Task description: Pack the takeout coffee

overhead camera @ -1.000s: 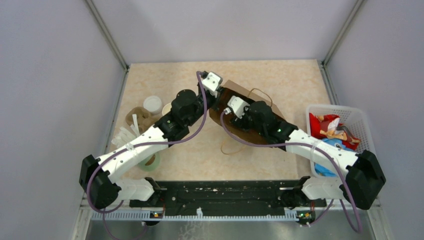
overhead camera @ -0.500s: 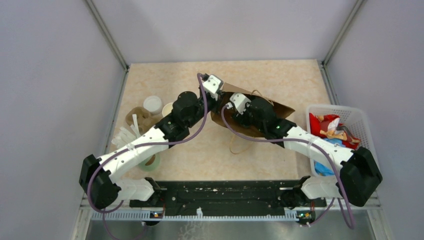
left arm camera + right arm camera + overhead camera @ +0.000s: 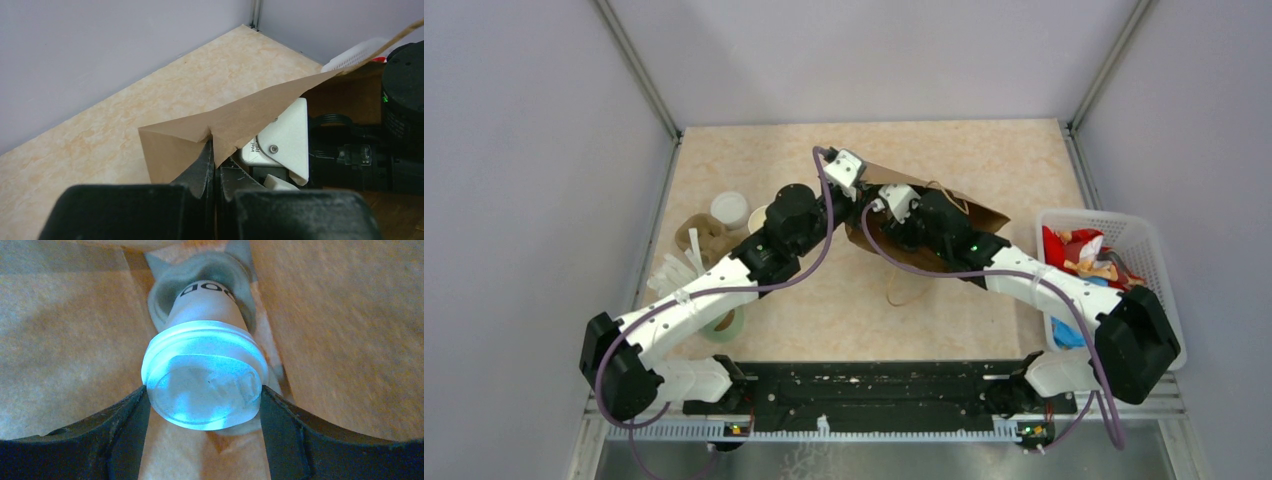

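Left fingers together, pinching the rim of the brown paper bag. Right fingers clamped either side of the takeout coffee lid; cup inside the bag.

The left arm and right arm reach forward, converging at the wrists. The left gripper is pinched tight on the brown paper bag edge. The right gripper is spread wide, clasping the takeout coffee by its lid.

The beige marbled table carries a brown paper bag standing upright, right at the left gripper and the right gripper. A white basket sits well to the right of the right gripper. A round white piece and a greenish ring lie to the left of the left gripper.
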Robot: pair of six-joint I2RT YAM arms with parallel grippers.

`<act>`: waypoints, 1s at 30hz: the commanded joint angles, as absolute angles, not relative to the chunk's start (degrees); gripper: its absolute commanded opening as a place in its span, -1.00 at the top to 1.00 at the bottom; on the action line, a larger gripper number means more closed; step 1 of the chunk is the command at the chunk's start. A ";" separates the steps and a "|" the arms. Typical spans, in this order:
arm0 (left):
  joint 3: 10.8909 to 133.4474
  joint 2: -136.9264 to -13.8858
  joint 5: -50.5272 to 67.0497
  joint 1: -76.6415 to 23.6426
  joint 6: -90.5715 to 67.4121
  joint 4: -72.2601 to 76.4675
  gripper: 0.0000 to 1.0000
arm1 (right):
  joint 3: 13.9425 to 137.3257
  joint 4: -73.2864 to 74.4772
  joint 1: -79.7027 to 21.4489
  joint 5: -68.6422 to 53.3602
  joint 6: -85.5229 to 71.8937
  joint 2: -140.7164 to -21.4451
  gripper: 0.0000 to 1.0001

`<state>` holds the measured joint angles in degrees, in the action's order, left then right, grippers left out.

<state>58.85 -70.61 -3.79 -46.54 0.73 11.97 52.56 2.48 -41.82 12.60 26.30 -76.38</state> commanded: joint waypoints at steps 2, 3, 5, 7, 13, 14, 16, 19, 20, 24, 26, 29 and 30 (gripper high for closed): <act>58.45 -68.20 -0.38 -46.87 -1.21 16.53 1.00 | 55.84 0.35 -41.12 10.74 24.50 -76.19 0.12; 58.37 -68.27 -0.64 -46.85 -0.96 16.52 1.00 | 56.31 0.35 -41.07 10.57 24.12 -75.98 0.12; 58.36 -68.29 -0.63 -46.85 -0.71 16.67 1.00 | 56.71 0.35 -41.10 11.20 23.68 -75.69 0.12; 58.32 -68.30 -0.41 -46.85 -0.78 17.00 1.00 | 56.57 0.35 -41.10 12.89 23.55 -75.89 0.13; 58.44 -67.98 -0.35 -46.87 -1.12 16.82 1.00 | 56.14 1.46 -41.09 17.54 23.92 -77.99 0.13; 58.45 -67.94 -0.31 -46.86 -1.45 16.60 1.00 | 56.08 1.35 -41.05 17.49 23.86 -78.05 0.13; 58.88 -68.01 -0.36 -46.85 -2.54 15.55 1.00 | 56.64 1.71 -41.12 17.65 23.29 -78.39 0.13; 59.83 -68.13 -0.75 -46.85 -5.16 13.59 1.00 | 57.86 3.57 -41.11 17.65 22.28 -78.74 0.13; 60.18 -68.12 -1.25 -46.85 -6.10 12.78 1.00 | 58.30 4.43 -41.14 17.33 22.09 -78.63 0.13; 62.43 -68.84 -2.46 -46.85 -9.82 8.66 1.00 | 60.08 9.16 -41.97 17.27 20.98 -77.72 0.13; 63.72 -69.47 -1.92 -46.86 -11.69 6.52 1.00 | 60.77 11.26 -42.39 16.37 19.59 -76.81 0.12; 65.28 -70.06 -1.02 -46.85 -15.03 4.13 1.00 | 62.22 14.74 -43.12 16.08 16.49 -76.03 0.11; 65.95 -70.31 -0.94 -46.87 -16.18 3.03 1.00 | 62.67 16.08 -43.32 15.67 15.57 -75.95 0.11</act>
<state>61.89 -70.28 -5.02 -46.09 -9.06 6.09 58.08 12.53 -43.00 14.33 21.26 -78.26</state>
